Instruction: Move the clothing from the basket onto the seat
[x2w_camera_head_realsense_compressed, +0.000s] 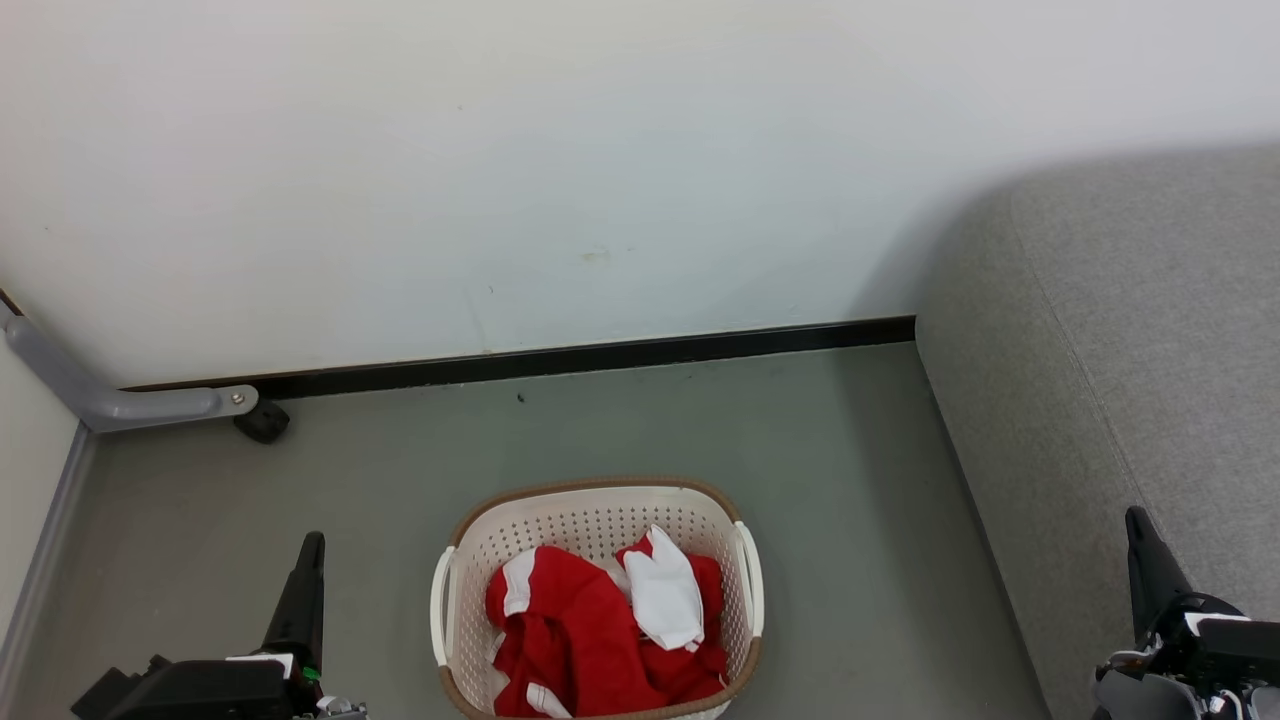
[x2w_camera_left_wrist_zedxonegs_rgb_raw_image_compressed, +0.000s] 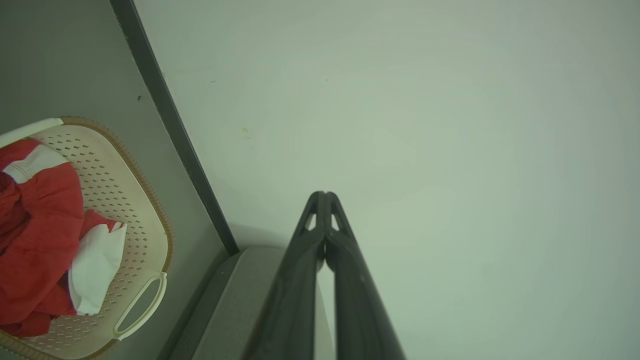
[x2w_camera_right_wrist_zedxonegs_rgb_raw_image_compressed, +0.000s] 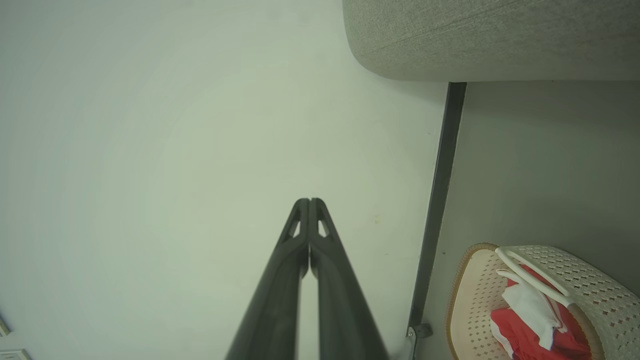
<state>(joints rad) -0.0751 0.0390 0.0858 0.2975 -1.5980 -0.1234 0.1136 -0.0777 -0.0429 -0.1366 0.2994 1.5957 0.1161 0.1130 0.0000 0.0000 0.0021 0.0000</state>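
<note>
I have the seat to my right, a big grey cushion that runs along the right edge of the head view and reaches back to the wall. The basket stands on the floor to its left, apart from it, low and central in front of me, with one white handle facing each arm. All the clothing lies inside it as a crumpled red heap, with a white piece on top toward the seat side, so I judge that nothing is moved yet. My left gripper is just to the left of the basket and is the nearer of the two. My right gripper is well to the right, in front of the seat's edge. Both have their fingers pressed together and hold nothing, and both point at the wall, past the heap. The pick is therefore down and inward, and the carry then goes right
</note>
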